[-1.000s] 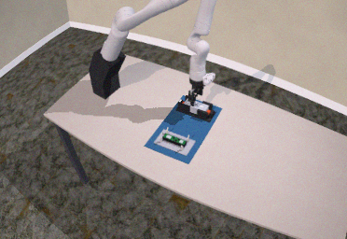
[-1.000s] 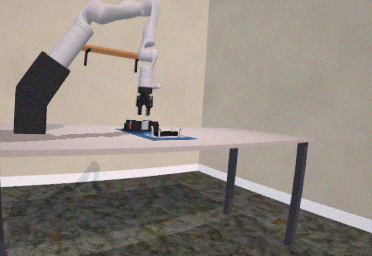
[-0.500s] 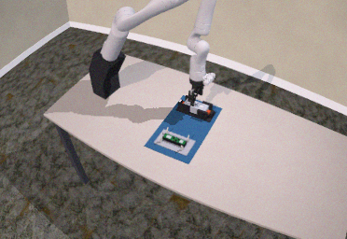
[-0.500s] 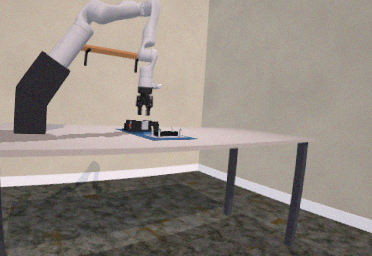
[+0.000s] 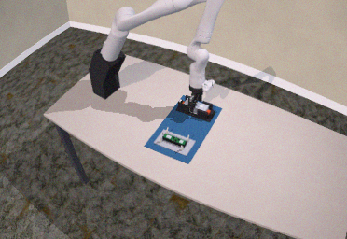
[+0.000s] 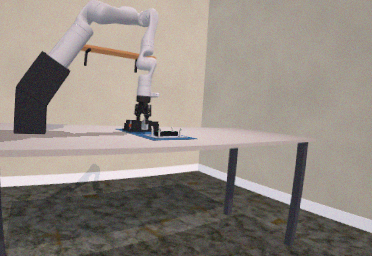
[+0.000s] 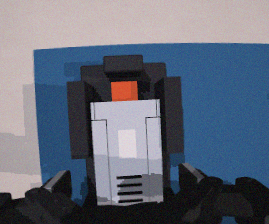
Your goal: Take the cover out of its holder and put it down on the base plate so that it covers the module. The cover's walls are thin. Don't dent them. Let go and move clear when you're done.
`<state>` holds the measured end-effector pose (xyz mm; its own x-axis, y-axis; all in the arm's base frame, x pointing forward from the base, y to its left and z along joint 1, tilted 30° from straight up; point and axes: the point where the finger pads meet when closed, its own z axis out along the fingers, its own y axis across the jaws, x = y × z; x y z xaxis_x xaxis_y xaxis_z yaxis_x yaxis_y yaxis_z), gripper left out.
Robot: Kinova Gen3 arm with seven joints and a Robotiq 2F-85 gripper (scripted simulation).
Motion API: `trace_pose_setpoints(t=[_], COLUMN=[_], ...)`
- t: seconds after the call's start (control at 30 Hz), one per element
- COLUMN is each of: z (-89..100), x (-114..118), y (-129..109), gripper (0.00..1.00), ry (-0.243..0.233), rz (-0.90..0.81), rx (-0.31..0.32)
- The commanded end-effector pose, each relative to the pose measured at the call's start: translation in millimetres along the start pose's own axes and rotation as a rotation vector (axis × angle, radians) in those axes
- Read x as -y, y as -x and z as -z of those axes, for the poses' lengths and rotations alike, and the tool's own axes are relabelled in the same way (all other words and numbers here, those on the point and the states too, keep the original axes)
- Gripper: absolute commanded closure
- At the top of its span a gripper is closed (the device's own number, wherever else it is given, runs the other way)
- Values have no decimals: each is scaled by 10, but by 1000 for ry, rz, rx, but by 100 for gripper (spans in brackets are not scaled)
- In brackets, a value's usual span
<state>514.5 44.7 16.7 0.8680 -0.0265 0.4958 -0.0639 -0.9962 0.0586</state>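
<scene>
The light grey cover (image 7: 127, 150) sits in its dark holder (image 7: 125, 107), which has an orange block (image 7: 124, 91) at its far end. In the top view the holder (image 5: 197, 109) stands at the far end of the blue mat (image 5: 185, 129). My gripper (image 7: 125, 179) is open, just above the cover, with one finger on each long side of it and nothing between the fingers. It also shows in the top view (image 5: 193, 100). The green module (image 5: 174, 139) lies on the pale base plate (image 5: 176, 141) at the mat's near end.
The arm's dark pedestal (image 5: 106, 73) stands at the table's far left corner. An orange bar (image 6: 110, 52) is mounted on the wall behind the arm. The table edge runs close to the mat's near end.
</scene>
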Motion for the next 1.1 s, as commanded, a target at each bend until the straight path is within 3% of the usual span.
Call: trace_pose_setpoints(t=[0.0,1.07], z=[-35,-88], x=[-29,-43], y=[-16,-37], gripper=[0,0], ry=[3,3], rz=[-1,-1], rx=[-4,-4])
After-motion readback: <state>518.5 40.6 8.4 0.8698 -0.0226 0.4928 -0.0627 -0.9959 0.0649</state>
